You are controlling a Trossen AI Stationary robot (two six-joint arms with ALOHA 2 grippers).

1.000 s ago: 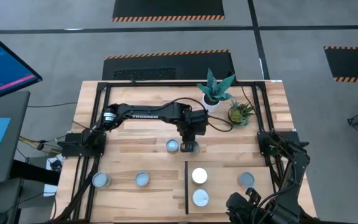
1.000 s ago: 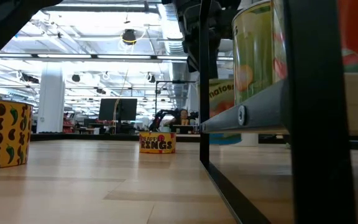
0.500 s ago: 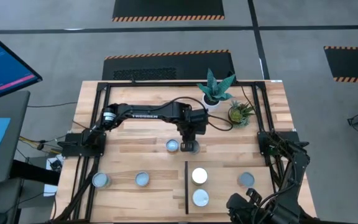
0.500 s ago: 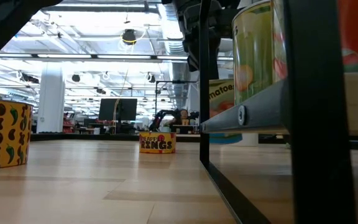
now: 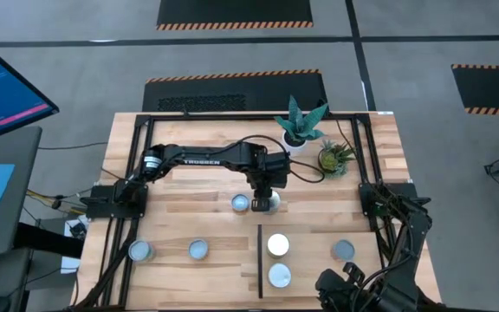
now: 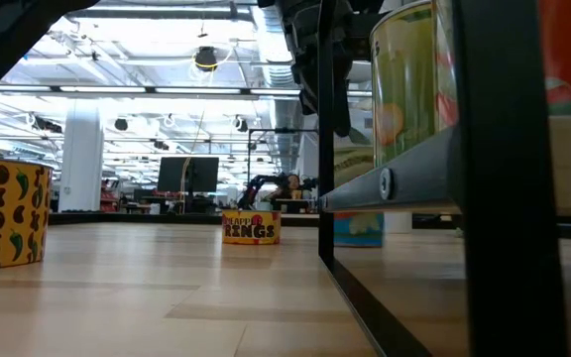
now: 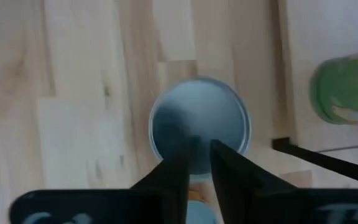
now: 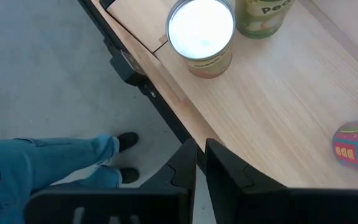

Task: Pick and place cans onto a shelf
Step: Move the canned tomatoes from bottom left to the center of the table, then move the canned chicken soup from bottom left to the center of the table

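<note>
The dark left arm stretches across the planked wooden tabletop [image 5: 189, 186], its left gripper [image 5: 265, 202] over a small round silvery-blue tin [image 5: 270, 204], with another like tin [image 5: 241, 203] just beside. Three more silvery tins [image 5: 140, 251] [image 5: 198, 250] [image 5: 343, 250] and two white-topped ones [image 5: 278, 244] [image 5: 279, 276] sit nearer the front. The right gripper [image 5: 353, 286] waits folded at the front right corner.

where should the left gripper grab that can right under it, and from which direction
Straight down from above, fingers closing across the round side wall just below the lid. The can stands upright on the tabletop under the left gripper, and its flat lid offers no hold. A second can stands beside it, so close along the other axis.
</note>
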